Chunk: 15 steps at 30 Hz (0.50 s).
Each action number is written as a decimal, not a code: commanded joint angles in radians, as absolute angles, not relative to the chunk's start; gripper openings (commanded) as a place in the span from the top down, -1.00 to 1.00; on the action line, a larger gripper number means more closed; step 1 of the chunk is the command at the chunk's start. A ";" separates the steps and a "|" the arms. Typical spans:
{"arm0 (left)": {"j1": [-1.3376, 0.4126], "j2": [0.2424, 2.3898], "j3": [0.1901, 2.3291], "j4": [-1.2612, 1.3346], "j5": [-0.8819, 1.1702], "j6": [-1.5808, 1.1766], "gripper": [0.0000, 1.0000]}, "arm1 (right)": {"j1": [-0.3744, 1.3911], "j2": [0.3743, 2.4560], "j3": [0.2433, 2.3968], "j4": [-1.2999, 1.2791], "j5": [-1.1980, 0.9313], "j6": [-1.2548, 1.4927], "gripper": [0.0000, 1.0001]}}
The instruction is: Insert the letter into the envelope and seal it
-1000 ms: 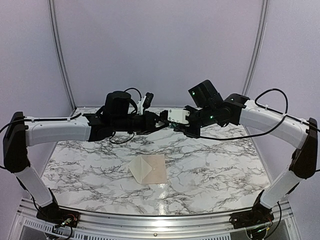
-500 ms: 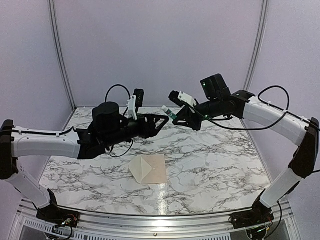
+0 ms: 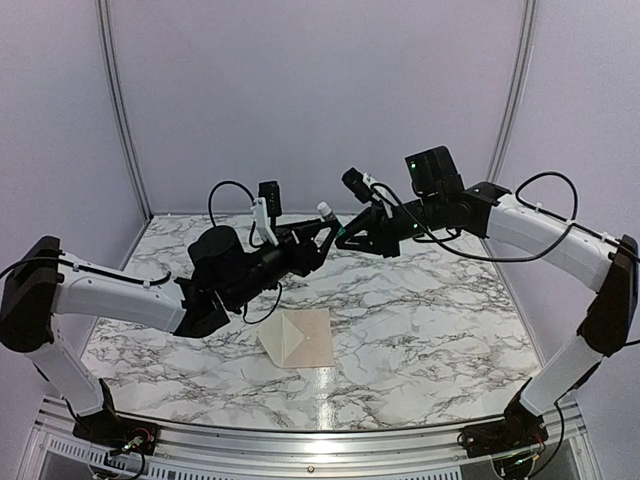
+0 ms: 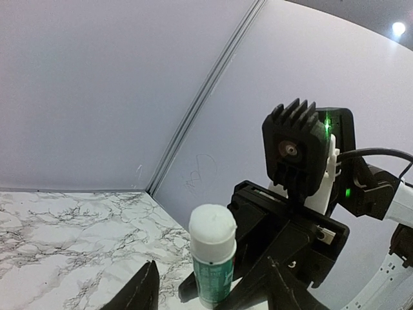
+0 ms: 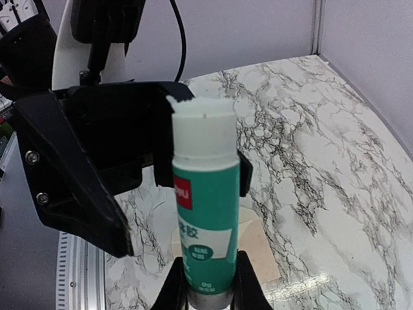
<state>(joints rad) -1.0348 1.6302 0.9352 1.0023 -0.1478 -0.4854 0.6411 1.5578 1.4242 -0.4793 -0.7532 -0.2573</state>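
Observation:
My right gripper [image 5: 211, 284] is shut on the base of a green glue stick [image 5: 205, 213] with a white top, held in the air above the table's far middle [image 3: 325, 211]. My left gripper [image 4: 210, 294] is open, its fingers [image 4: 139, 294] standing wide on either side of the glue stick [image 4: 213, 258] without gripping it. The two grippers meet tip to tip in the top view, left gripper [image 3: 318, 236], right gripper [image 3: 348, 238]. Below them on the table lies the cream envelope [image 3: 283, 338] with its triangular flap. The pinkish body [image 3: 316, 345] shows at the envelope's right side.
The marble table [image 3: 430, 320] is bounded by grey walls with metal posts at the back corners. A metal rail [image 3: 320, 440] runs along the near edge. Cables loop over both wrists.
My left gripper has opened and its arm has moved up. The right gripper has tilted the glue stick's top upward.

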 commanded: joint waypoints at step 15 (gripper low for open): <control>-1.028 1.738 1.017 1.161 -0.063 -0.510 0.49 | 0.638 1.564 1.409 -0.419 -0.883 -0.199 0.89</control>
<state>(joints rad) -1.0344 1.7218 0.9855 1.1046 -0.0940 -0.5095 0.6411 1.5578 1.4071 -0.4450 -0.8562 -0.2100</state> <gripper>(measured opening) 0.301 0.115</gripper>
